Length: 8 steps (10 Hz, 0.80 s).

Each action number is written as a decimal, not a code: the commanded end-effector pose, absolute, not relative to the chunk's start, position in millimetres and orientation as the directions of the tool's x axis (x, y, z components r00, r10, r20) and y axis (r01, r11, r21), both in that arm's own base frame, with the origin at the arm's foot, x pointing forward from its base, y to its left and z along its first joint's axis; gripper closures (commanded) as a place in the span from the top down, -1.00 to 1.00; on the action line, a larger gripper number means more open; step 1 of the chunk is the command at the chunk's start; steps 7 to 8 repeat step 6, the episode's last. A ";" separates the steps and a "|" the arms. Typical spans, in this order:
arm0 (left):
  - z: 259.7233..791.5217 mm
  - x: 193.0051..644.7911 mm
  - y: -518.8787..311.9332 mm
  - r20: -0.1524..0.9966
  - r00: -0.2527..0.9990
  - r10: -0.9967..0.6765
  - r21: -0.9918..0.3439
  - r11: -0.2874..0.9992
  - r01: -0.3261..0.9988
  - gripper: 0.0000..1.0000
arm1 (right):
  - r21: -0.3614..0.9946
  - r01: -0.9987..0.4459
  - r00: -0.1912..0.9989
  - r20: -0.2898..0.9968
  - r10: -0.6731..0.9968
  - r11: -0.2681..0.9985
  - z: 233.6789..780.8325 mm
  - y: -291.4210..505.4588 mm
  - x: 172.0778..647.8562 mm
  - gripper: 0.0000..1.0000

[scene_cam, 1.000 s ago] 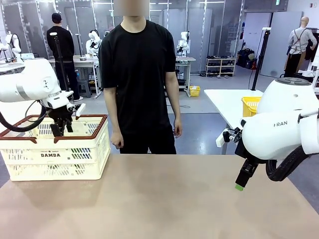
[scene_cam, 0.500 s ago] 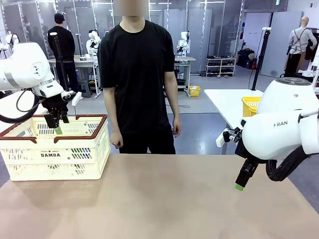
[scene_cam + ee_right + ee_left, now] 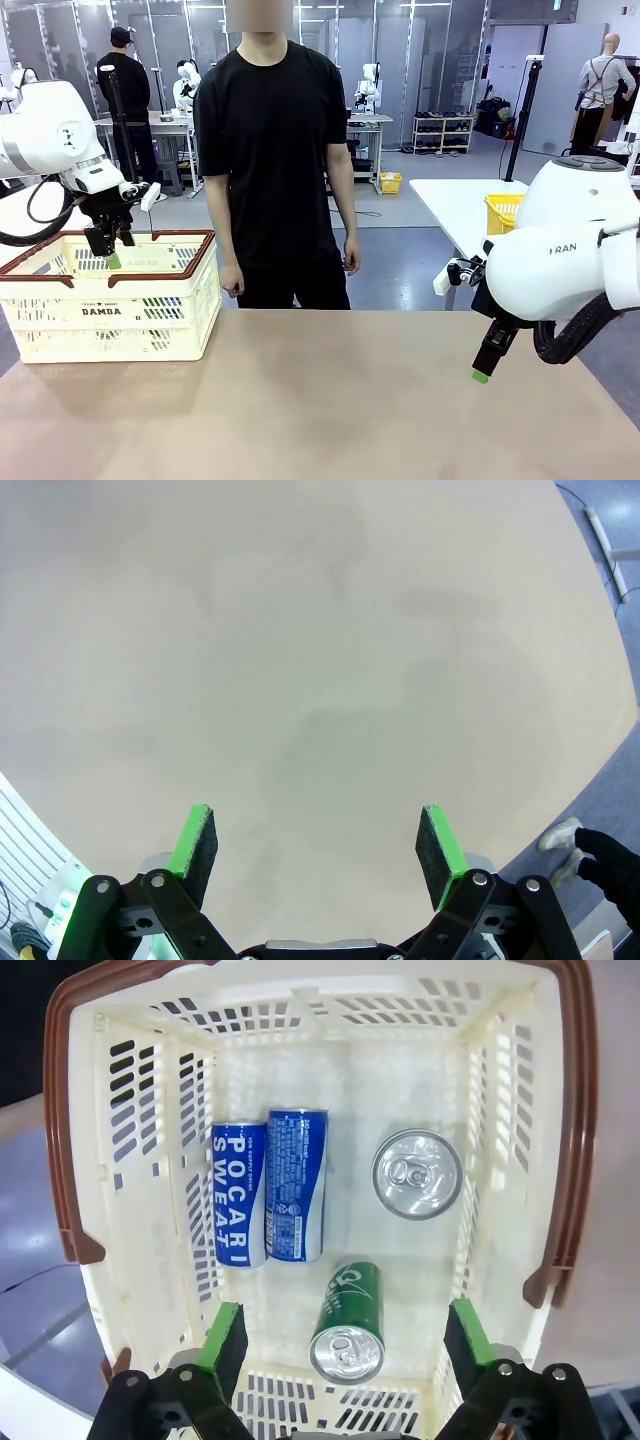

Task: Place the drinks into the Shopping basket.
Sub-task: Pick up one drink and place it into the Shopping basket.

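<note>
Four cans lie in the basket [image 3: 320, 1020], directly below the left end effector [image 3: 340, 1345], whose green pads stand wide apart with nothing between them. Nearest its fingertips is the green can [image 3: 350, 1320], on its side with the silver top facing the camera. Just beyond that, toward the far wall, two blue cans [image 3: 240, 1195] lie side by side, touching, lettering up. To one side of them a fourth can [image 3: 418, 1174] stands upright, only its silver lid and pull tab showing, so its colour cannot be told.

From the front view, the left end effector [image 3: 108, 250] hovers above the basket [image 3: 110, 310] rim, released. The right end effector [image 3: 315, 845] is likewise spread and empty, with only bare bench [image 3: 320, 630] beneath and ahead of it; in the front view it [image 3: 482, 372] hangs over the bench [image 3: 330, 400], well apart from the basket.

Beyond the bench a person [image 3: 275, 150] stands with both hands down and empty.

No drink is visible outside the basket, so the task looks essentially finished; what remains, at most, is drawing the left arm clear.
</note>
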<state>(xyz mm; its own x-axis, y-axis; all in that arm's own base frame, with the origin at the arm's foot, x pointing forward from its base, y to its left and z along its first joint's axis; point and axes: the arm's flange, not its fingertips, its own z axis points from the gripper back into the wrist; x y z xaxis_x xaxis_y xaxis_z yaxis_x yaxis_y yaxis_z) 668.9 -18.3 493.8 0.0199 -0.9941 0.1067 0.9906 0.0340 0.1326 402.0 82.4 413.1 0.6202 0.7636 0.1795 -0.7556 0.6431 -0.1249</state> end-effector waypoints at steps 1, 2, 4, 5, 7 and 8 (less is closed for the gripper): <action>494.4 669.9 -18.6 0.109 0.017 -0.994 0.135 0.031 0.990 1.00 | -0.136 -0.747 0.626 0.185 0.758 0.650 412.8 83.2 401.4 1.00; 494.4 669.9 -18.6 0.109 0.017 -0.994 0.135 0.031 0.990 1.00 | -0.136 -0.747 0.626 0.185 0.758 0.650 412.8 83.2 401.4 1.00; 494.4 669.9 -18.6 0.109 0.017 -0.994 0.135 0.031 0.990 1.00 | -0.136 -0.747 0.626 0.185 0.758 0.650 412.8 83.2 401.4 1.00; 494.4 669.9 -18.6 0.109 0.017 -0.994 0.135 0.031 0.990 1.00 | -0.136 -0.747 0.626 0.185 0.758 0.650 412.8 83.2 401.4 1.00; 494.4 669.9 -18.6 0.109 0.017 -0.994 0.135 0.031 0.990 1.00 | -0.136 -0.747 0.626 0.185 0.758 0.650 412.8 83.2 401.4 1.00; 494.4 669.9 -18.6 0.109 0.017 -0.994 0.135 0.031 0.990 1.00 | -0.136 -0.747 0.626 0.185 0.758 0.650 412.8 83.2 401.4 1.00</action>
